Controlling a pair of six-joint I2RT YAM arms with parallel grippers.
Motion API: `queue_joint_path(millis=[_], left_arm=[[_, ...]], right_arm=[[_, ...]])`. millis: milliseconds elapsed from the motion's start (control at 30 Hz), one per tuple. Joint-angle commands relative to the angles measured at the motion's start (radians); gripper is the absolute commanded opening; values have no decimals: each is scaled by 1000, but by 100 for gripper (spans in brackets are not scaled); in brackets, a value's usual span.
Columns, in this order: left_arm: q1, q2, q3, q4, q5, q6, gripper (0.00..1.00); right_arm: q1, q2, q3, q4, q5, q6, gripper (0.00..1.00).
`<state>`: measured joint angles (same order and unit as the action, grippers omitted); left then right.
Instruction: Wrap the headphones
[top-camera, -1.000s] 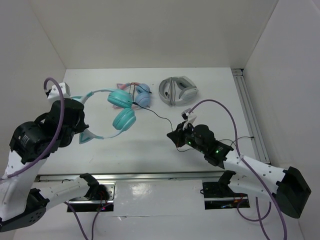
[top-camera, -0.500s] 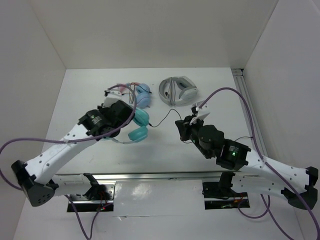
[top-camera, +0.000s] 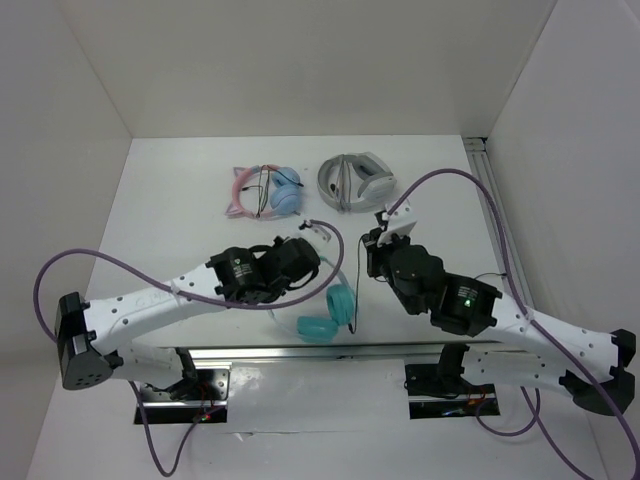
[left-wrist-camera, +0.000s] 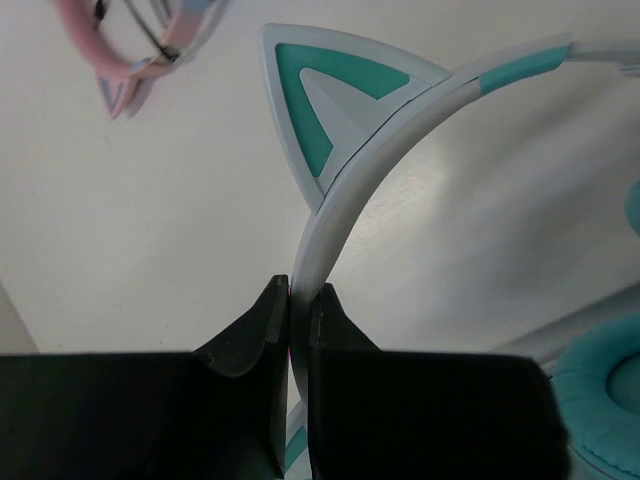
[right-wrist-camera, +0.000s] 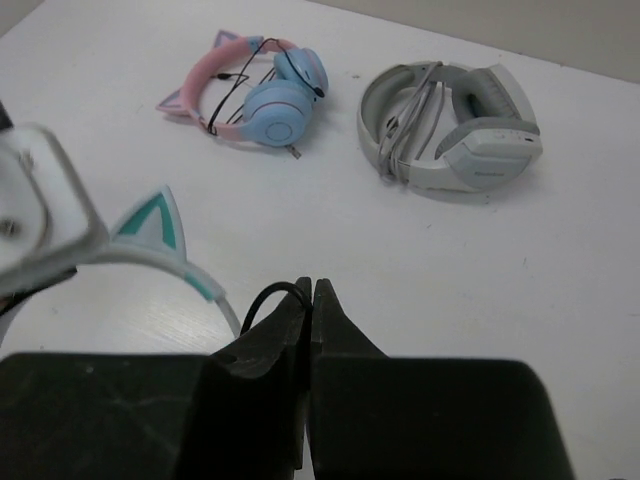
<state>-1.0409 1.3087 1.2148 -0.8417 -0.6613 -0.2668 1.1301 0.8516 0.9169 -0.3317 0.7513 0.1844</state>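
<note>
Headphones (left-wrist-camera: 335, 110) clamped by left fingers (left-wrist-camera: 298, 300) | right fingers (right-wrist-camera: 308, 300) pinch cable (right-wrist-camera: 262, 297) | pink pair (top-camera: 262, 190), grey pair (top-camera: 355, 181) far side, apart.

The top camera looks down from above the near edge over the whole bench (top-camera: 180, 200). The left wrist camera peers along the left gripper (left-wrist-camera: 298, 292), very close to the teal headphones (left-wrist-camera: 345, 190). The right wrist camera looks past the right gripper (right-wrist-camera: 308, 288) toward the far edge. All three views take in the pink headphones (right-wrist-camera: 255, 95); top and right wrist also share the grey headphones (right-wrist-camera: 450, 125).
</note>
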Motion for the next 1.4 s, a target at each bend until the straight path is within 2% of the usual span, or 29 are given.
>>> queue_joint_path(millis=[0, 267, 600, 1167, 1267, 1367], left_arm=[[-88, -34, -11, 78, 110, 92, 0], [-110, -115, -21, 110, 259, 129, 0], [-128, -92, -1, 101, 293, 129, 0], [-128, -235, 19, 112, 403, 138, 0], [-128, -268, 19, 121, 404, 138, 0], [-128, -313, 19, 147, 449, 138, 0]], right_arm=[[10, 27, 40, 48, -12, -55, 0], [10, 38, -43, 109, -55, -46, 0], [10, 99, -79, 138, -109, -17, 0], [10, 254, -75, 134, -40, 21, 0], [10, 254, -85, 155, -49, 21, 0], [-6, 222, -122, 204, -127, 10, 0]])
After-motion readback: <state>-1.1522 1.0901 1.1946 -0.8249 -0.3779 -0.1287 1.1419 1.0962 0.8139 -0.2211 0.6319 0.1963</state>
